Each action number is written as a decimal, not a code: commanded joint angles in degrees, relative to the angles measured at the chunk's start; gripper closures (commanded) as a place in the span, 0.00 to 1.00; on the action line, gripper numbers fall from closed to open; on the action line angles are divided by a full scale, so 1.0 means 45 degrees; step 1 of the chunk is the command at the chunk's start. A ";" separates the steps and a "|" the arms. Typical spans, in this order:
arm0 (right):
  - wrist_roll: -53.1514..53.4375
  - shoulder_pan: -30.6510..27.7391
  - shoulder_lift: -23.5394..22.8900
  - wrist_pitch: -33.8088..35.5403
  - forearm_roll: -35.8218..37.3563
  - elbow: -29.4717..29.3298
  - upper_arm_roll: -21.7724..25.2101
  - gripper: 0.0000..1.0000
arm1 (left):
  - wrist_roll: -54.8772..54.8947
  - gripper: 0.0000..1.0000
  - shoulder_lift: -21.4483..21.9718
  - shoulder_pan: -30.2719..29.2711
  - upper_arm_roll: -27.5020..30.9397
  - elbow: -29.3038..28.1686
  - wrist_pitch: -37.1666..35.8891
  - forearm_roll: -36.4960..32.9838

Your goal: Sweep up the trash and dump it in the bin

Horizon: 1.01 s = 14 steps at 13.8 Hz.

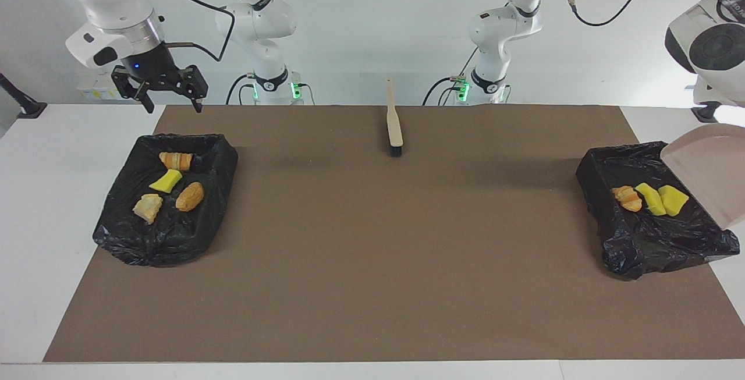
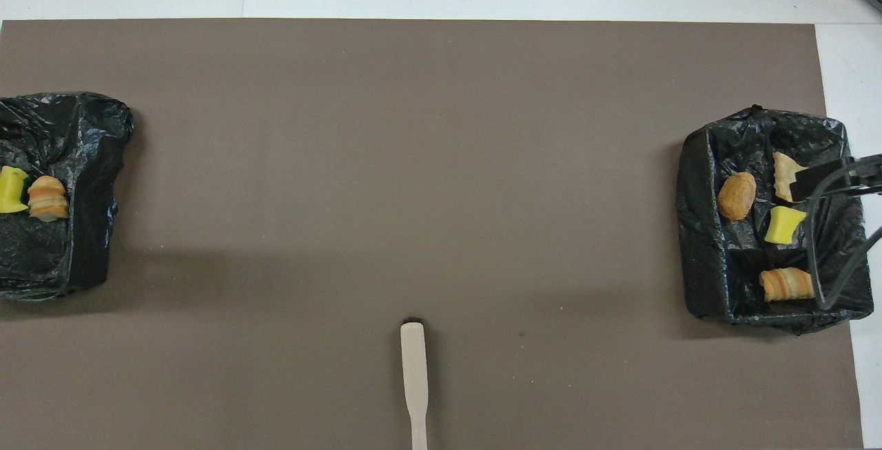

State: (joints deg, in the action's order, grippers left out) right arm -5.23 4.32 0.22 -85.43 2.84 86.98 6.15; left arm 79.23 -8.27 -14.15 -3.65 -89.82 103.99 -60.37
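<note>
On the brown mat (image 1: 372, 263) covering the white table, items as follows.

Black plastic-lined bin (image 1: 169, 240) at the right arm's end of the table: holds four pieces of trash: a striped orange-brown bread-like lump (image 1: 176, 160) nearest the robots, a yellow sponge piece (image 1: 166, 181), a rounded tan-brown lump (image 1: 190, 196), and a pale tan lump (image 1: 148, 208) farthest from the robots.

Second black plastic-lined bin (image 1: 646, 246) at the left arm's end: holds three pieces: a striped orange lump (image 1: 628, 198), a green-topped yellow sponge wedge (image 1: 650, 198) and a plain yellow sponge piece (image 1: 673, 200), side by side.

Beige dustpan (image 1: 713, 170): tilted up over that bin's outer edge; the left gripper holding it is out of sight.

Beige wooden hand brush with black bristles (image 1: 394, 121): lying on the mat midway between the bins, near the robots' edge, bristles pointing away from them.

Right gripper (image 1: 170, 102): in the air over the first bin, fingers spread wide, holding nothing.
</note>
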 commanded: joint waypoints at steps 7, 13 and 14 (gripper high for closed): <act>0.0167 -0.0004 0.0323 0.0117 -0.0319 0.0260 0.0000 0.00 | -0.0475 1.00 0.0256 0.0878 -0.0028 0.0079 -0.1449 0.5282; 0.0167 -0.0004 0.0323 0.0117 -0.0319 0.0260 -0.0039 0.00 | -0.5371 1.00 0.1194 0.1756 -0.0067 -0.2222 -0.1275 0.8292; 0.0167 -0.0004 0.0323 0.0117 -0.0319 0.0260 -0.0039 0.00 | -0.6057 1.00 0.1232 0.1815 -0.0106 -0.2594 -0.1216 0.8936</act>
State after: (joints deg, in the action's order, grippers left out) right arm -5.07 4.39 0.45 -85.28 2.58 87.00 6.07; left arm 58.17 -5.17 -7.43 -4.61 -96.28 98.05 -23.92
